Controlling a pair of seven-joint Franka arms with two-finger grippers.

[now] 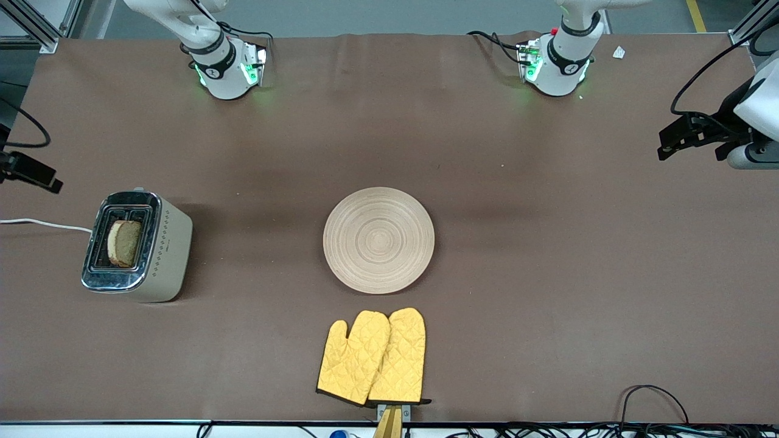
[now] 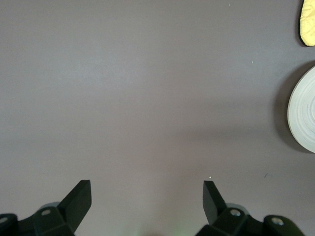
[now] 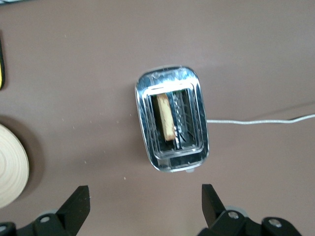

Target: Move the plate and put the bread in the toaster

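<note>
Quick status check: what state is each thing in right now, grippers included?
bread: upright in a toaster slot
toaster: upright, holding bread
plate: flat on table, bare
oven mitts: flat, nearer the camera than plate
left gripper: open, holding nothing
right gripper: open, above toaster

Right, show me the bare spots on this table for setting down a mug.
Widest: the brown table from the round beige wooden plate toward the left arm's end. Also bare: the stretch between plate and cream chrome-topped toaster. Tightest: the narrow gap between the plate and the yellow quilted oven mitts.
</note>
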